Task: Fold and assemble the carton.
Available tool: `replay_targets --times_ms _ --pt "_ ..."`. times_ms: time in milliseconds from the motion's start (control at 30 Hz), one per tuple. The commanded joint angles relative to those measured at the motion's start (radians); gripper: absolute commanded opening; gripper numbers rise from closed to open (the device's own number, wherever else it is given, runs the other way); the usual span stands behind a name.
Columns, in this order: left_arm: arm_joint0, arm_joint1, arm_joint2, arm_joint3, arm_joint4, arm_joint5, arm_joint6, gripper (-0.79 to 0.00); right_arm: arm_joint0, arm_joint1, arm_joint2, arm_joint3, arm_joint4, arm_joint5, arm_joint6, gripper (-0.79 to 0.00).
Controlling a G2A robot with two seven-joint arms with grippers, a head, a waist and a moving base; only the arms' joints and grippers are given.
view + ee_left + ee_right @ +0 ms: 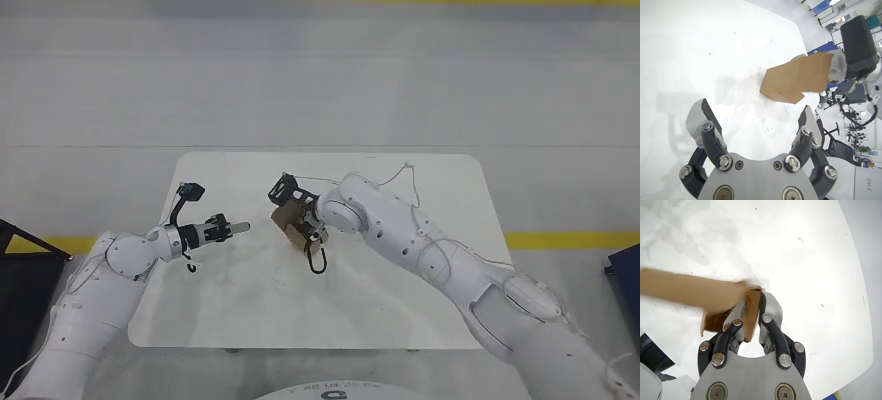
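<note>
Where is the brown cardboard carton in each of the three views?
Top view: brown cardboard carton near the white table's middle.
Left wrist view: carton ahead of the open left gripper, not touching it.
Right wrist view: carton clamped in the right gripper.
Shared landmark: the white table under it.

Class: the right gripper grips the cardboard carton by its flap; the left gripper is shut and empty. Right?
No: the left wrist view shows the left gripper open, though empty. The right gripper does grip the cardboard carton by its flap.
</note>
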Motion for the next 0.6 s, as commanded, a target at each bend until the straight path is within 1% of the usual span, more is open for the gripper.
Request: replay_targets --times_ms 0,100,167,200,267,333,433,467,533,567 --pt "0.0 0.0 0.0 0.0 0.0 0.0 0.0 0.0 0.001 -0.005 0.003 0.005 -0.002 0.013 -0.012 -0.308" --pt "0.008 -0.001 0.006 -0.014 0.015 0.014 0.019 0.0 -0.016 -0.002 0.035 -0.009 0.008 0.05 -0.057 -0.277" --pt "0.011 -0.002 0.01 -0.024 0.025 0.024 0.027 0.0 -0.049 0.01 0.083 -0.039 0.012 0.112 -0.114 -0.172" --pt "0.011 -0.002 0.012 -0.027 0.027 0.031 0.028 0.0 -0.075 0.019 0.111 -0.067 0.01 0.147 -0.147 -0.099" --pt "0.004 -0.002 0.011 -0.026 0.032 0.048 0.032 0.0 -0.153 0.043 0.185 -0.143 0.012 0.208 -0.228 -0.114" --pt "-0.005 -0.004 0.015 -0.029 0.04 0.073 0.033 0.0 -0.256 0.075 0.274 -0.234 0.033 0.187 -0.299 -0.145" --pt "-0.03 -0.007 0.028 -0.038 0.073 0.145 0.028 0.0 -0.411 0.128 0.41 -0.336 0.028 0.038 -0.36 -0.219" --pt "-0.044 -0.009 0.036 -0.04 0.086 0.172 0.021 0.0 -0.456 0.143 0.447 -0.356 0.014 -0.014 -0.367 -0.271" --pt "-0.077 -0.015 0.063 -0.045 0.124 0.224 0.004 0.0 -0.529 0.166 0.5 -0.382 -0.028 -0.092 -0.377 -0.286" --pt "-0.095 -0.019 0.082 -0.049 0.149 0.245 -0.005 0.0 -0.556 0.174 0.514 -0.389 -0.069 -0.115 -0.377 -0.286"
